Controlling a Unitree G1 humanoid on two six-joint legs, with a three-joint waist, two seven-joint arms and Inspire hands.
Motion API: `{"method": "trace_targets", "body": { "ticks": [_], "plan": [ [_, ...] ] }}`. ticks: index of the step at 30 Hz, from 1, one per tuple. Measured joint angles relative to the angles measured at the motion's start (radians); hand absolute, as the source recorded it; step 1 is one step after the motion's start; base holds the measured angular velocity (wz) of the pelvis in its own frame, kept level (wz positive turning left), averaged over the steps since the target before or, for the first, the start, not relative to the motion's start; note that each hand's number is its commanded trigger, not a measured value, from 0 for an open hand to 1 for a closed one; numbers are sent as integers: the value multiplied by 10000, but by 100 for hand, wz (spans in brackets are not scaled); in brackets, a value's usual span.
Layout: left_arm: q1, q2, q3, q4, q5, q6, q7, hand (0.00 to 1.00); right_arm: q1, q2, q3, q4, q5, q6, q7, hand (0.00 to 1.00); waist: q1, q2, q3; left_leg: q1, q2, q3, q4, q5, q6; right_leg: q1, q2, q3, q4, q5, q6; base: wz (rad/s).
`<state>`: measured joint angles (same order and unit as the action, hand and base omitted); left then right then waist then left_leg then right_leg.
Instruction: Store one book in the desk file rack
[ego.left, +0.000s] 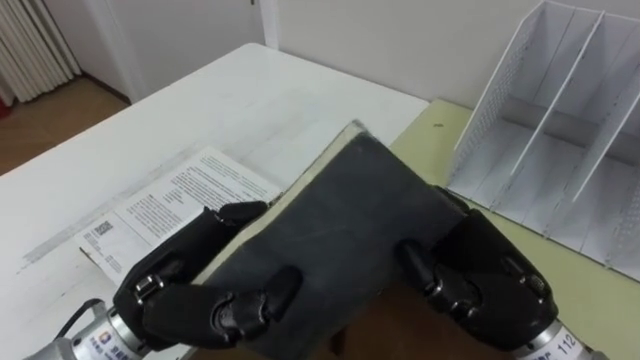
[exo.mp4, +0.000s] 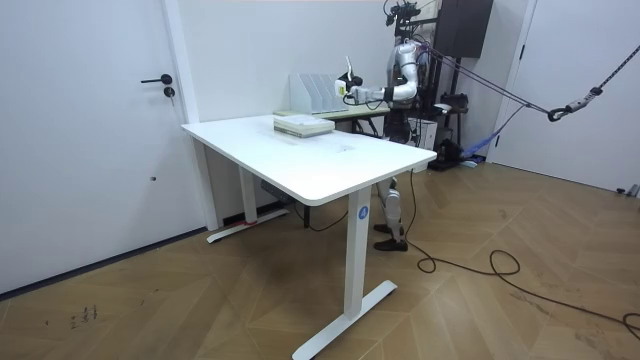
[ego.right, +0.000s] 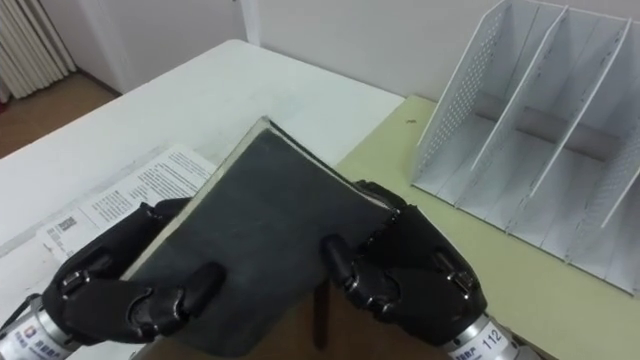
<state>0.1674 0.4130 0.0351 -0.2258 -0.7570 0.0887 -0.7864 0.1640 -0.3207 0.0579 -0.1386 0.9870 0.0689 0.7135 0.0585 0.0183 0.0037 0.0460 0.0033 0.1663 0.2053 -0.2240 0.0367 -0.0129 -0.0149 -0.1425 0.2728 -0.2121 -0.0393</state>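
Note:
A dark grey book is held tilted above the table edge, its cover facing me. My left hand curls round its left edge and my right hand curls round its right edge. The white file rack with upright dividers stands at the right on a yellow-green surface, apart from the book. In the room view I stand at the far end of the white table, with the book raised near the rack.
A stack of books or papers with printed text lies on the white table under my left hand. A door is at the room view's left. Wooden floor lies around the table.

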Motion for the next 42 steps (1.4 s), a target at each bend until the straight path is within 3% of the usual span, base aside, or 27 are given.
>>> {"method": "trace_targets", "body": {
  "ticks": [6,7,8,19,24,30,34,39,42],
  "plan": [
    [0,-1,1,14,-2,-1,-31,100,3,0,8,4,-5,0,23,100,42,46,-30,10,2,-5,-1,0,0,2,1,-17,10,0,0,0],
    [0,-1,1,16,-2,0,-30,82,4,0,8,4,-5,0,24,100,42,74,-34,10,3,-7,-3,0,0,5,1,-22,17,1,-1,0],
    [0,-3,0,20,-2,0,-28,0,4,0,12,4,1,0,28,100,42,106,-29,10,3,-8,-5,0,0,4,1,-26,21,1,-1,0],
    [48,-71,-93,235,47,-3,387,0,14,-5,-17,10,-244,-2,-165,100,-79,49,25,6,1,-10,4,0,0,16,-1,-27,16,1,-1,0],
    [238,-129,-257,379,337,-10,637,0,13,-29,-102,4,-1013,152,-483,100,-441,-9,58,-10,-3,-10,6,1,1,5,-8,-43,17,0,0,0],
    [325,-204,-1169,1469,1484,-66,984,0,5,23,-319,-241,-2054,142,-1676,100,-843,-6,54,10,3,136,4,4,1,-21,1,29,35,0,0,-4],
    [433,-383,-1805,1883,2332,-108,1318,0,-225,39,-387,-421,-3349,103,-2515,100,-1019,-106,60,32,11,249,-2,4,1,-52,21,134,44,0,0,-7],
    [559,-862,-2268,2782,2699,-259,1846,0,-244,44,-380,-867,-4524,102,-3438,100,-1127,-273,76,92,10,264,-3,4,1,-90,23,162,5,-5,2,-2],
    [606,-1018,-2628,3412,3210,-336,2111,0,-290,261,-422,-1179,-5346,36,-4313,100,-1137,-372,64,93,39,475,-9,4,1,-142,60,313,-32,-3,-1,-14]
  ]
}}
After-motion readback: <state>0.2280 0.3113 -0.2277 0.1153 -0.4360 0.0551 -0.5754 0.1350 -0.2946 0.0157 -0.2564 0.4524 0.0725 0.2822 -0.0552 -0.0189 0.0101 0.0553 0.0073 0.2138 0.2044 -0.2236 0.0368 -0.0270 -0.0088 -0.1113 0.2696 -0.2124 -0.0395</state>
